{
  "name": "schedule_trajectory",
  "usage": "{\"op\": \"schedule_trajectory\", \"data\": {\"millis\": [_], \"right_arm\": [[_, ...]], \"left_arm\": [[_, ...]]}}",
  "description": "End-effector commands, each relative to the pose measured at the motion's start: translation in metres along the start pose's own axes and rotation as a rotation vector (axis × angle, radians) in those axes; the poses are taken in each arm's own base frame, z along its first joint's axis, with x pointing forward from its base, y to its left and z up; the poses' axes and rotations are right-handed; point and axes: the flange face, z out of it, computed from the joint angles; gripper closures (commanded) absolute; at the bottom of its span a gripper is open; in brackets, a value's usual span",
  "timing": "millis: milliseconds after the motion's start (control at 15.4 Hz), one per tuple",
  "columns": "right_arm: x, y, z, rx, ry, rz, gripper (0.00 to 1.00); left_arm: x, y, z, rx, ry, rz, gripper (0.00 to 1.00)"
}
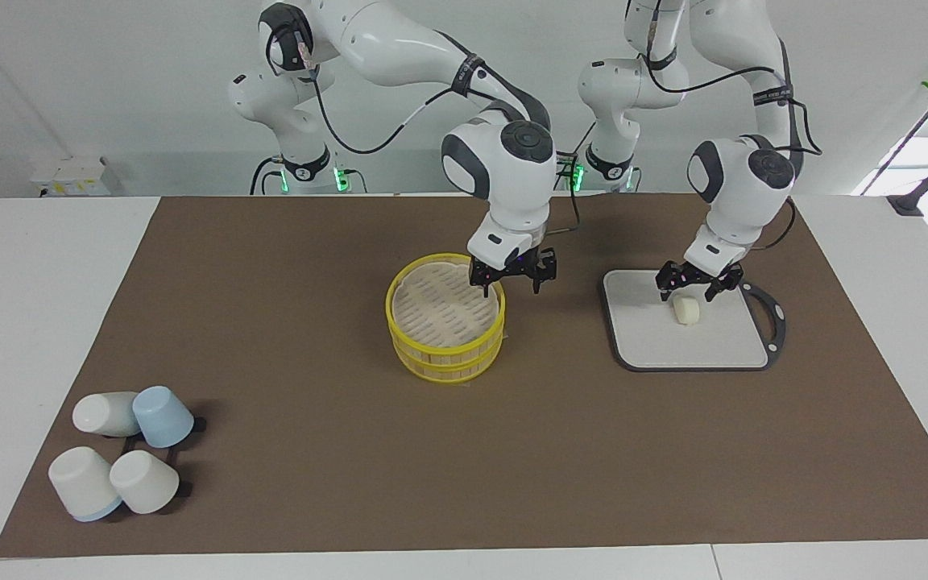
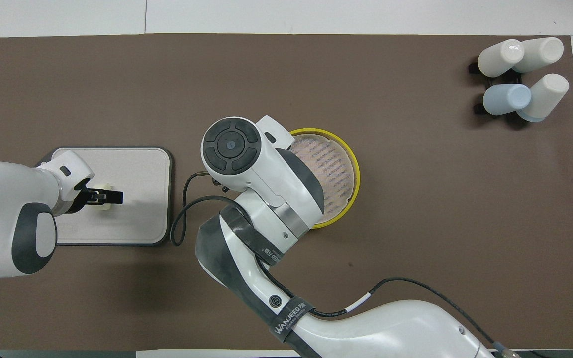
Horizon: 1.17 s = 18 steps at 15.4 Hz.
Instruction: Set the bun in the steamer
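Nothing placed yet: bun (image 1: 685,310) sits on the grey board (image 1: 649,346), at 3 o'clock from the open steamer (image 1: 445,326), left gripper (image 1: 695,287) just over it, fingers apart, while right gripper (image 1: 512,278), fingers apart, hovers at the steamer's rim.

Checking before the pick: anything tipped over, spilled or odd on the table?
Only the cups at the right arm's end: all four lie tipped on their black rack, none upright. The bun sits intact on the board; the steamer stands level.
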Motion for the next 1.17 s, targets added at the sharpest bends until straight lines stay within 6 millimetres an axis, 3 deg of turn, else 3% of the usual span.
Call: {"op": "schedule_trajectory", "data": {"millis": [0, 195, 325, 455, 584, 649, 714, 779, 1039, 1104], "right_arm": [[-0.005, 0.006, 0.012, -0.006, 0.01, -0.013, 0.0], [-0.009, 0.01, 0.018, 0.001, 0.018, -0.011, 0.0], [-0.013, 0.013, 0.026, 0.002, 0.018, -0.012, 0.0], [-0.015, 0.015, 0.028, -0.002, 0.013, -0.031, 0.0], [-0.015, 0.016, 0.029, -0.002, 0.011, -0.056, 0.53], [-0.016, 0.015, 0.029, -0.004, 0.009, -0.056, 0.88], [-0.017, 0.015, 0.028, -0.004, 0.009, -0.053, 1.0], [-0.016, 0.014, 0.029, -0.004, 0.009, -0.053, 1.0], [-0.01, 0.02, 0.02, -0.009, 0.009, -0.047, 1.0], [-0.002, 0.025, 0.006, -0.009, 0.011, -0.041, 1.0]], "left_arm": [[-0.006, -0.001, 0.011, -0.002, 0.023, 0.009, 0.0], [-0.011, -0.001, 0.021, 0.001, 0.037, 0.006, 0.01], [-0.012, -0.001, 0.022, 0.001, 0.034, 0.004, 0.27], [-0.013, 0.0, 0.023, 0.0, 0.026, 0.006, 0.66], [-0.011, -0.001, 0.022, -0.001, 0.02, 0.004, 0.87], [-0.01, 0.001, 0.019, -0.003, 0.005, 0.008, 0.87], [-0.002, 0.002, 0.009, -0.006, -0.01, 0.011, 0.87], [0.009, 0.002, -0.008, -0.011, -0.036, 0.013, 0.87], [0.052, 0.002, -0.124, -0.028, -0.124, 0.01, 0.87], [0.058, 0.003, -0.154, -0.029, -0.127, 0.012, 0.87]]}}
